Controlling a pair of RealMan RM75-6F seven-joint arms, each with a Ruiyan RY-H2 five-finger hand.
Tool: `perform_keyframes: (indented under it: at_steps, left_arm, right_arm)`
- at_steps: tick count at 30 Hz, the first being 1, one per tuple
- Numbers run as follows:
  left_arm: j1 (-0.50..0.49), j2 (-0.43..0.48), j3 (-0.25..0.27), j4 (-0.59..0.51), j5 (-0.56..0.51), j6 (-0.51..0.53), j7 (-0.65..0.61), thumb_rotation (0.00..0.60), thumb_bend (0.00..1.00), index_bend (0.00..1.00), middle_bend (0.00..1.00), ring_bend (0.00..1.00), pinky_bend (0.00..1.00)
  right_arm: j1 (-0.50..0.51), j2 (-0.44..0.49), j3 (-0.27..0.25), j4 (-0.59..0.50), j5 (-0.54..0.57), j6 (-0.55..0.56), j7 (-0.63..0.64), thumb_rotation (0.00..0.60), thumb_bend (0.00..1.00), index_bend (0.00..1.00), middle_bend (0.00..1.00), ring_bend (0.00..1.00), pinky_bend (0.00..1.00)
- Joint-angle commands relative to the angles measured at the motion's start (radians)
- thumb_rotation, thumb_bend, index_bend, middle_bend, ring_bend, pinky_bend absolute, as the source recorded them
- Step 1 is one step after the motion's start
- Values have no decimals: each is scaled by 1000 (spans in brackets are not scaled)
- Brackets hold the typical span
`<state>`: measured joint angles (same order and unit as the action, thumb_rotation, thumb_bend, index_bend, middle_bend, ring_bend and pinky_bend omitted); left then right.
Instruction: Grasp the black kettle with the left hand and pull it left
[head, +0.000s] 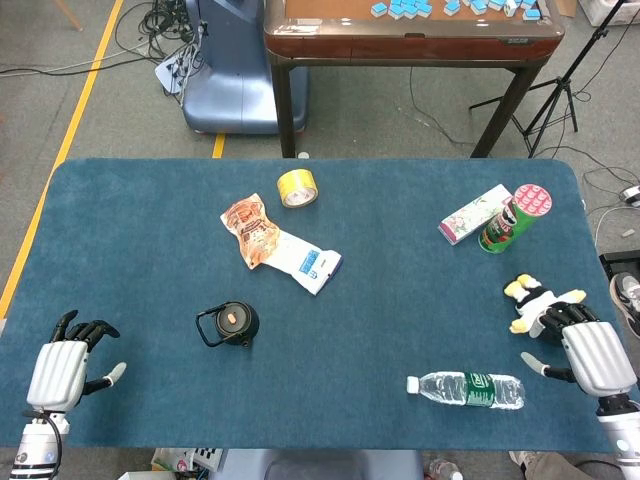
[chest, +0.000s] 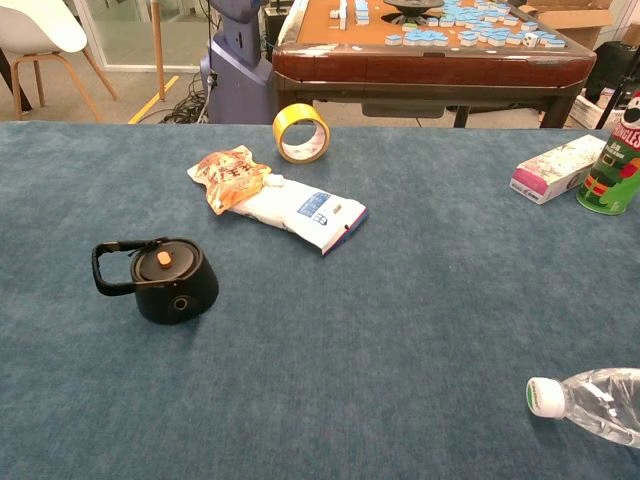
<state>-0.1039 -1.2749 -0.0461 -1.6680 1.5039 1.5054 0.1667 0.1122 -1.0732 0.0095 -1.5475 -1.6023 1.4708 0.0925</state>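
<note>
The black kettle (head: 231, 324) stands upright on the blue table, left of the middle, with an orange knob on its lid and its loop handle pointing left; the chest view shows the kettle (chest: 165, 279) too. My left hand (head: 66, 365) hovers at the table's near left corner, well left of the kettle, fingers apart and holding nothing. My right hand (head: 585, 345) is at the near right edge, also empty with fingers spread. Neither hand appears in the chest view.
A yellow tape roll (head: 297, 187), an orange snack bag (head: 250, 230) and a white packet (head: 305, 262) lie behind the kettle. A water bottle (head: 467, 389) lies front right. A green can (head: 514, 219), a box (head: 474, 214) and a plush toy (head: 537, 300) are on the right.
</note>
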Motion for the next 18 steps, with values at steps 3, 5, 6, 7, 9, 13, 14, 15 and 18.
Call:
perform_keyframes:
  at_steps: [3,5,6,7,9,13,14,15,18]
  left_arm:
    - [-1,0,0,6,0,-3,2,600,167,421,373,327,76]
    - [-2,2,-1,9,0,-4,-1,600,168,421,372,327,76]
    - [-3,3,-1,10,2,-4,-4,600,168,421,372,327,76]
    - [-5,4,-2,13,5,-3,-7,600,167,421,372,327,76]
    - [-10,8,-5,22,15,-2,-19,600,167,421,373,327,76]
    - [-38,32,-2,44,48,-32,-69,600,168,421,372,327,76]
    - [-46,39,-1,48,56,-41,-84,600,167,419,372,327,76]
    - [-55,45,0,53,66,-50,-98,600,167,416,372,327,76]
    - [-87,63,4,74,104,-78,-142,600,168,404,373,326,76]
  right_arm:
    - [1,1,2,-2,0,0,-1,600,179,541,460,283,277]
    - [1,5,3,-6,-3,4,-1,600,179,541,460,282,277]
    - [1,8,4,-8,-5,6,-1,600,179,541,460,282,277]
    - [1,10,6,-10,-6,9,-1,600,179,541,460,283,277]
    - [1,17,11,-15,-8,18,-4,600,179,541,460,283,277]
    - [1,30,26,-32,-2,35,-16,600,179,540,460,283,277]
    - [1,33,30,-37,1,37,-19,600,179,541,460,282,277]
    - [1,36,32,-42,4,37,-23,600,179,541,460,282,277]
    - [3,51,40,-61,15,34,-40,600,179,540,460,282,277]
